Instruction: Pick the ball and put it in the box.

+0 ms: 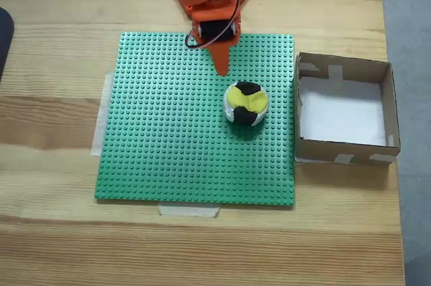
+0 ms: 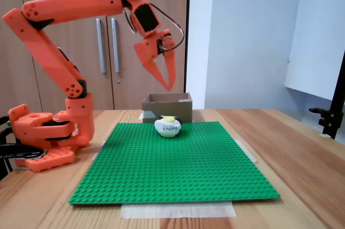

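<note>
The ball, a small round one in yellow, black and white patches, rests on the green studded baseplate, right of its middle. In the other fixed view the ball lies in front of the box. The box, shallow brown cardboard with a white floor, stands just off the plate's right edge and holds nothing. My orange gripper hangs well above the ball, pointing down, its fingertips together and nothing between them. From above, the gripper sits just beyond and left of the ball.
The baseplate is taped to a wooden table. The arm's base stands at the left of the plate. A dark object lies at the table's left edge, and a black clamp stands far right.
</note>
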{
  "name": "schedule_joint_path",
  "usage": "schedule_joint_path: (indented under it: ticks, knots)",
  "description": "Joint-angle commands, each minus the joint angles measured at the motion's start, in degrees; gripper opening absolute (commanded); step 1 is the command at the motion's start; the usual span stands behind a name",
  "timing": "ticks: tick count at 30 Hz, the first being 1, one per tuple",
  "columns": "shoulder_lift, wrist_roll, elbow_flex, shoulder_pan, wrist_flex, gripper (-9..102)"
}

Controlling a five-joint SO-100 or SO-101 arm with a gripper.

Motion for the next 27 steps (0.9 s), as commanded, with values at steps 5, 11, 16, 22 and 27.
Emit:
schedule_joint_path:
  ticks: [5,11,16,22,27]
  knots:
    - [-5.6,0.4,-6.6,-3.0,3.8,-1]
    - [-10.1,0.5,-7.3,-5.1,4.1,0]
    - [-13.6,0.9,-7.2,-6.3,4.4,1]
    - [-15.3,1.4,-2.6,-6.8,0.7,3]
    - [-15.3,1.0,1.8,-6.6,-1.8,4]
